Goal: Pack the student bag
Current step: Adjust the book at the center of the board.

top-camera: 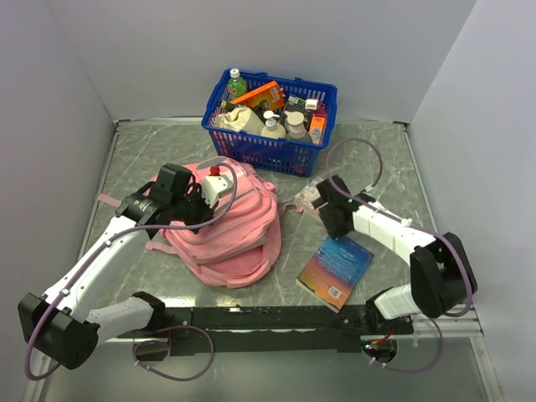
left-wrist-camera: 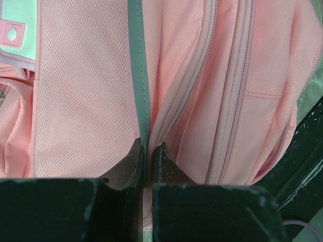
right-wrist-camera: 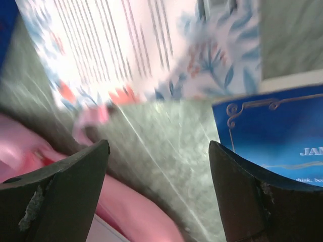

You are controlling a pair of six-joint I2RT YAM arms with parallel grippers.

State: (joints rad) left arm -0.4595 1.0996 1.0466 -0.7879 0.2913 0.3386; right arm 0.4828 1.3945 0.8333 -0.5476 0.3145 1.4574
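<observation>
- The left hand is clamped on the student bag. Its fingers are pressed together right at the grey zip trim, pinching a fold of pink fabric.
- The right hand is spread wide with nothing between the fingers. It hovers over bare counter, with the bag's edge on one side, the blue book on the other and a floral packet just beyond.
- The bag lies flat on the counter, left of centre, just in front of the blue basket.
- The step in hand, as I read it, is reaching with the right hand for something to pack, while the left holds the bag still.
- To open the bag well, the left hand should draw the trim up and away so the mouth gapes. It needs to go gently, because soft fabric will drag the whole bag along rather than part.
- The right hand looks best placed to take the book or the packet. It should square up to the thing's edge before closing.
- The bag's long axis runs diagonally, from far-left to near-right.
- The rounded end, with its nested zip curves, points near-right toward the book, and the straps spill out on the left. I'd call that rounded end the top, though I can't be sure.
</observation>
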